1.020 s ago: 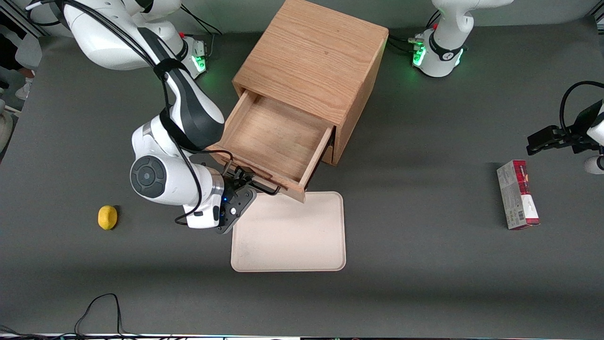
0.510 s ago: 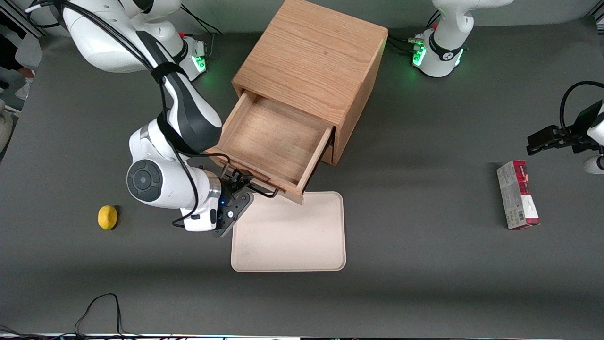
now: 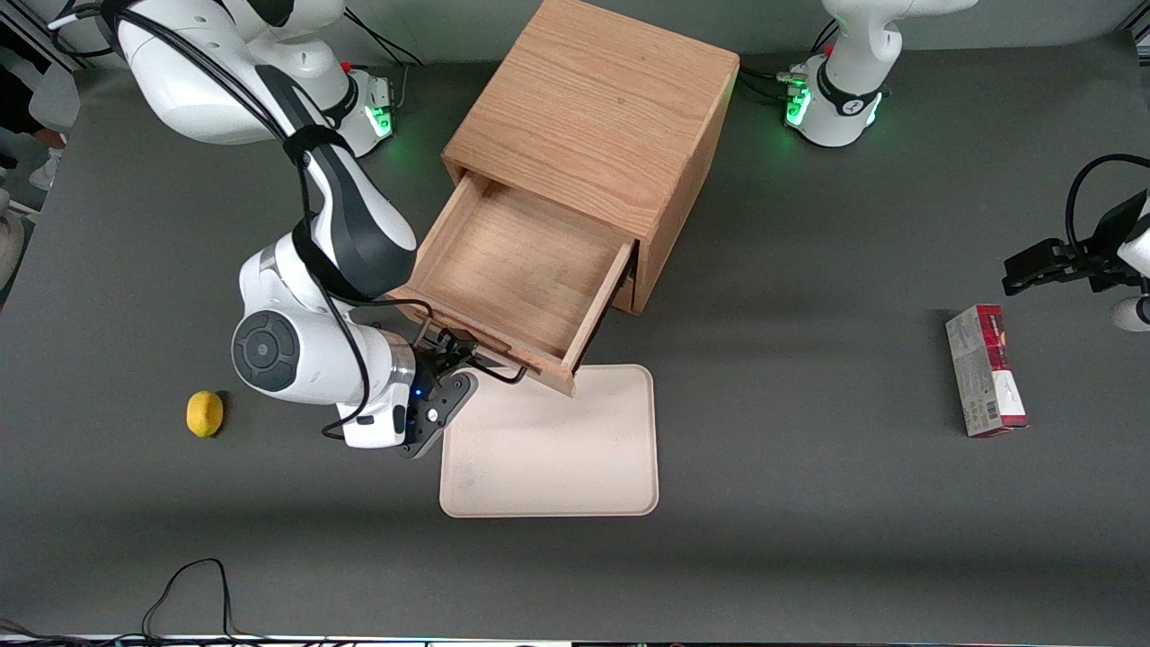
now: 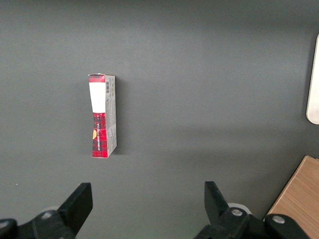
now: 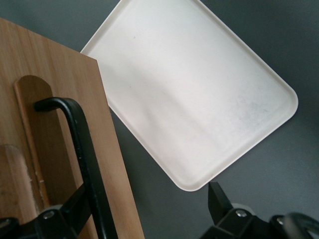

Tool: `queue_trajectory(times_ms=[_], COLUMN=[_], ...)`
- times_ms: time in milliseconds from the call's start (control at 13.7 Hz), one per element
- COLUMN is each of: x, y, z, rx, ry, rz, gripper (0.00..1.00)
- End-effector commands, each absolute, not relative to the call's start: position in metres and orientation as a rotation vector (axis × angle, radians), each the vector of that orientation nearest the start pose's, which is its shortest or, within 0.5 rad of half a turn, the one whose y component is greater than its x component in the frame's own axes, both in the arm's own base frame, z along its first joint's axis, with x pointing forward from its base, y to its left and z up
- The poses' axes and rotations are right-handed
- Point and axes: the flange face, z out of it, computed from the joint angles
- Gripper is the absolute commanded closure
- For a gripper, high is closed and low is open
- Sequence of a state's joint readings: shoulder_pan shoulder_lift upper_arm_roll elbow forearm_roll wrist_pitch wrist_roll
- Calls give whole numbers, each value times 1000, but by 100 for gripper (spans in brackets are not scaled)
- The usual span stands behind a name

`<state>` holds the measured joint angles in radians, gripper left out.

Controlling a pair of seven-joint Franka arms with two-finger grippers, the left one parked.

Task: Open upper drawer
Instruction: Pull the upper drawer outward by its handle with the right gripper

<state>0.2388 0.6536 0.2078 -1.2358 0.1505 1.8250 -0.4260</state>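
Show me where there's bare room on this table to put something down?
Bare table lies between the tray and the red box, and between tray and front camera. The open upper drawer holds nothing. It's crowded where the claw sits at the drawer handle, near the lemon.

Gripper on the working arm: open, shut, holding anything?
Gripper: open at the upper drawer's black handle, fingers straddling the bar, not clamped.

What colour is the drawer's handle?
Black. The handle of the upper drawer shows best in the right wrist view, where the gripper sits open around it.
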Motion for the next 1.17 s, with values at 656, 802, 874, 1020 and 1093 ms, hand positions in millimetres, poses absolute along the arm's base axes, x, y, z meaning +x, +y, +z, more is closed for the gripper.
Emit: queue_trajectory(times_ms=[656, 802, 874, 1020, 1093], x=[690, 691, 692, 695, 696], y=[278, 276, 276, 275, 274], z=[386, 386, 386, 386, 385], rx=[-2644, -2649, -2648, -2648, -2649], ry=[-1122, -1113, -1114, -1110, -1107], rz=[-16, -25, -27, -34, -35], gripper=[0, 0, 0, 0, 0])
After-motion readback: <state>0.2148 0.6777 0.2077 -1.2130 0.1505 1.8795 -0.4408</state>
